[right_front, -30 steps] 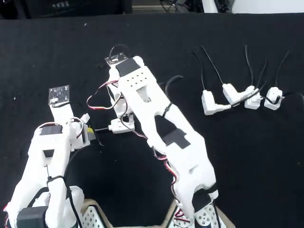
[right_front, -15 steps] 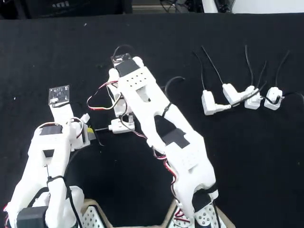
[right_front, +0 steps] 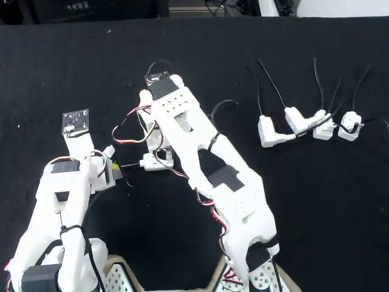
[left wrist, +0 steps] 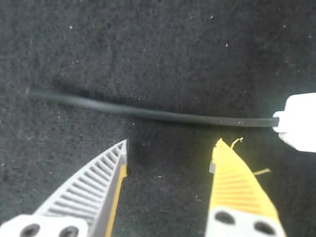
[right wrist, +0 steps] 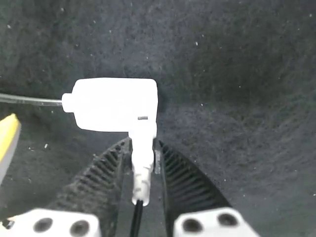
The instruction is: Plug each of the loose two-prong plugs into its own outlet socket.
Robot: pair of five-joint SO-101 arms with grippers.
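The right gripper pinches a thin white plug stuck into a fat white block — the left gripper gapes wide.

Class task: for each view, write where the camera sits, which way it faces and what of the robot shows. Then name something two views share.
High view: fixed above the table, looking down; the left arm and right arm show.
Left wrist view: on the left arm, facing down at a black cable; left gripper open.
Right wrist view: on the right arm, facing down; right gripper shut on a white plug.
Shared: both wrist views show the white socket block.
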